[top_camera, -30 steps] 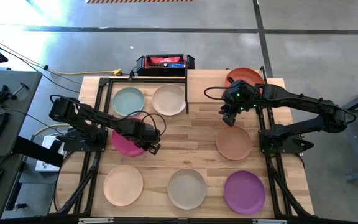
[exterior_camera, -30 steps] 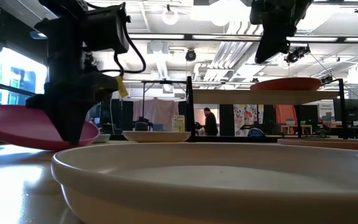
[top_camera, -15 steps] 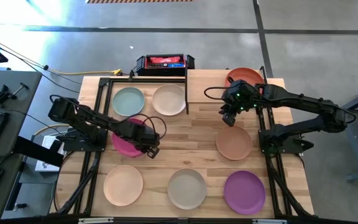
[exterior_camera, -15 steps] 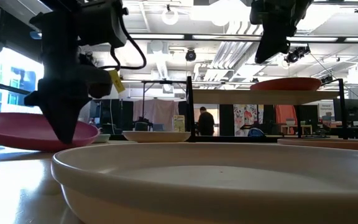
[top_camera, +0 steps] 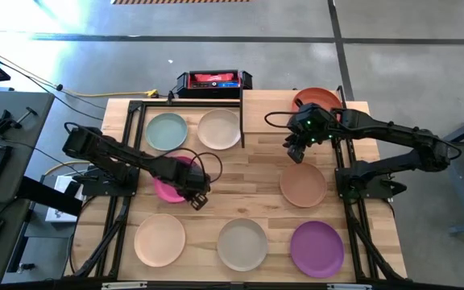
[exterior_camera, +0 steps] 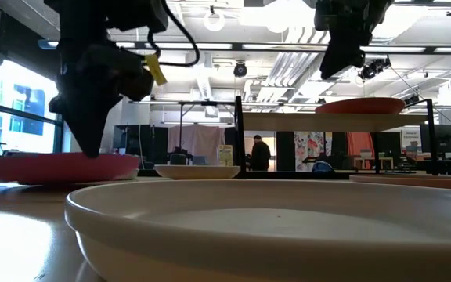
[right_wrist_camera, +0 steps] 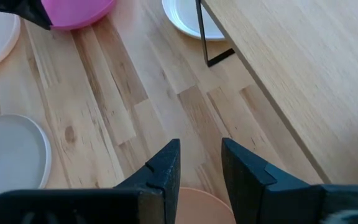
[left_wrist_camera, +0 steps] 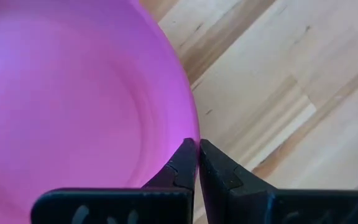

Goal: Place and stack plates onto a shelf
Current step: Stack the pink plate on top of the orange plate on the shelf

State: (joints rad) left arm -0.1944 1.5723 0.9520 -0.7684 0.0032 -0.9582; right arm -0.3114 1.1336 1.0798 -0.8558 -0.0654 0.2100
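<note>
- The light-wood tabletop (top_camera: 240, 173) stood on a grey workshop floor; in the low view a person walked far off in the room behind the shelf posts.
- The shelf (top_camera: 296, 113) sat at the far side, carrying only the orange-red plate (top_camera: 316, 98). The teal plate (top_camera: 166, 130) and the cream plate (top_camera: 219, 128) lay on the tabletop to the left of it, inside the black frame.
- The tan plate (top_camera: 303, 184), peach plate (top_camera: 159, 239), pale grey plate (top_camera: 242, 243) and purple plate (top_camera: 316, 248) lay flat and well apart on the near half.
- The left gripper (left_wrist_camera: 197, 155) was clamped on the near rim of the magenta plate (left_wrist_camera: 73, 106), which lay left of centre — fingertips pinched tight with the thin edge between them.
- The right gripper (right_wrist_camera: 199, 163) hovered with its fingers parted and empty, between the shelf edge and the tan plate.
- Handling, as a judgement: the plates looked stiff, light and matte, so a pinch on the raised rim should hold, though a single edge grip would let the plate droop or swing.
- A second before, the left gripper was partly open at the rim and the magenta plate sat tipped up in the low view; now the fingers had closed and the plate lay level — the right arm had not moved.
</note>
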